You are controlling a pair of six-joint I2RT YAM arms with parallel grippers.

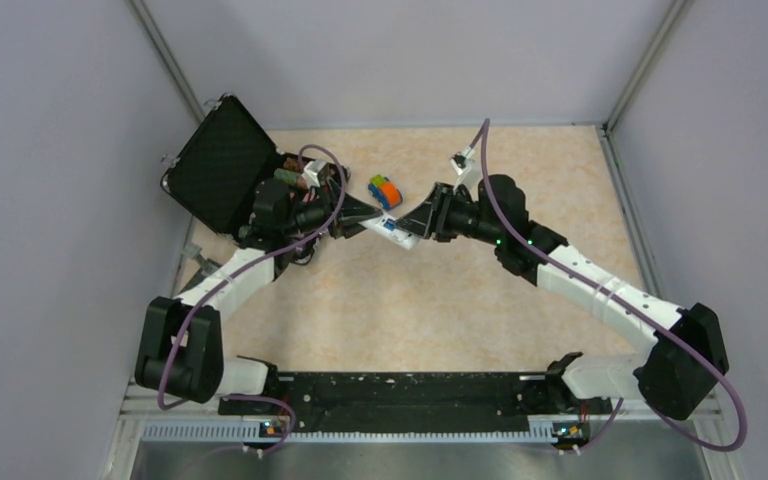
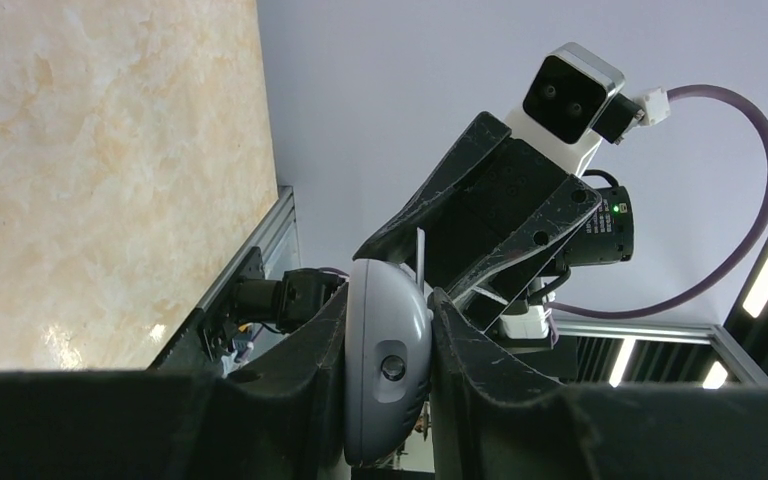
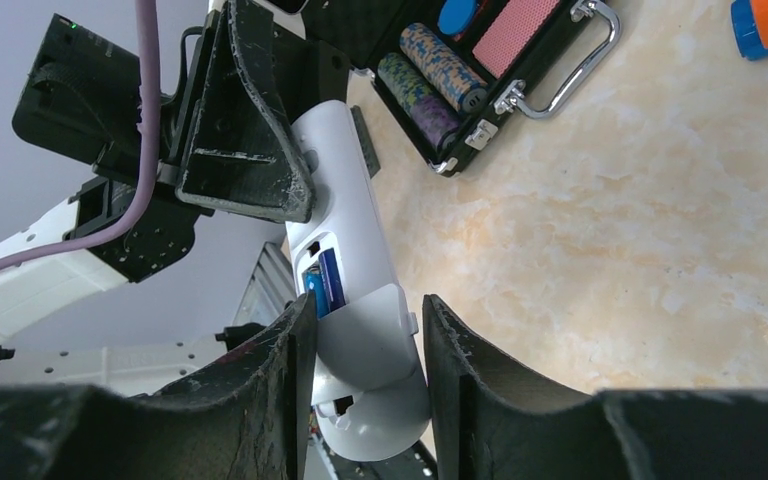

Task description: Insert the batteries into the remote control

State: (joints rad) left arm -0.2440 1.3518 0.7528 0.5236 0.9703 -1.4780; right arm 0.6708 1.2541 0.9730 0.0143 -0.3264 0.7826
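At the far left corner of the table [image 1: 410, 300] we saw the black case [image 1: 222, 160] standing open, with striped chip stacks in its tray. Just right of it, the left gripper [image 1: 358, 222] had its jaws narrowed onto one end of the remote control [image 3: 345, 220] and held it off the table. The handset hung over the middle, somewhat toward the far edge, on the near side of the toy car [image 1: 385, 190].

In the right wrist view the back of the remote faced us. Its compartment was partly open, and the batteries [image 3: 322, 282] lay in it side by side, one blue and one darker. A white battery cover [image 3: 375, 325] sat over the lower part of the opening, not yet drawn across the cells.

On the right, the right gripper [image 3: 367, 305] met the handset from the opposite end. Its jaws were at a middling width and lay against both sides of the cover, so we took it to be gripped.

We judged the loading itself done and the closing of the compartment to be the step in hand. As we saw it, the next move called for the left jaws to brace the handset. The right would then slide the cover straight along the body until it seated, without tilting it or lifting the cells.
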